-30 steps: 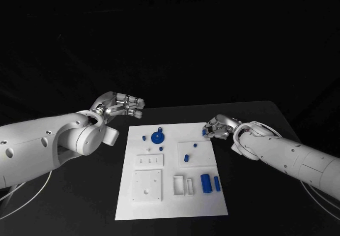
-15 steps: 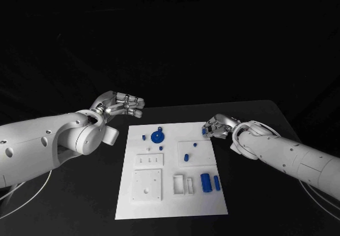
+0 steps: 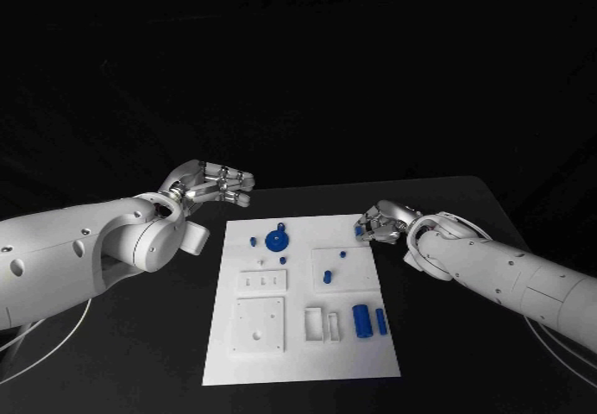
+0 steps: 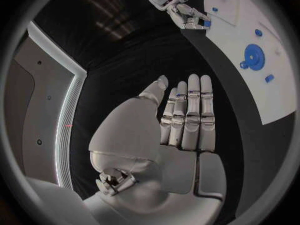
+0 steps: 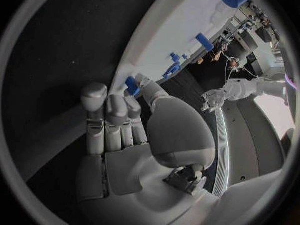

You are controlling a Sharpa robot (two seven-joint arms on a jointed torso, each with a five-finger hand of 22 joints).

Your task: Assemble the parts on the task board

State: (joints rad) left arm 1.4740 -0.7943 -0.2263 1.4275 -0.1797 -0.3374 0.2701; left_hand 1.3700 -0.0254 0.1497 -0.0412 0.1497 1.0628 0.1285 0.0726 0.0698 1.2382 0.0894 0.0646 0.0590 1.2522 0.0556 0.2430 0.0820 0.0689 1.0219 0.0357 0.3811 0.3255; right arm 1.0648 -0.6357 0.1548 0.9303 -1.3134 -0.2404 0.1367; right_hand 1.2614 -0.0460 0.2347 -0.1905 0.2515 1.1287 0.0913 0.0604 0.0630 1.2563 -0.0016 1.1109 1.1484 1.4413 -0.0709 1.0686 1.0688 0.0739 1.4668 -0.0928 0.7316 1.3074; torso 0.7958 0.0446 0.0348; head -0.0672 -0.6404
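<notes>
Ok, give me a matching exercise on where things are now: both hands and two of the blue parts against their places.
Things:
1. silver left hand
2. silver right hand
3. blue gear-shaped disc
4. large blue cylinder

Places:
a. near right part of the white task board
b. over the black table, beyond the board's far left corner
c. far left part of the board
d. at the board's far right edge, fingers by a small blue piece

Pairs: 1-b, 2-d, 3-c, 4-a
</notes>
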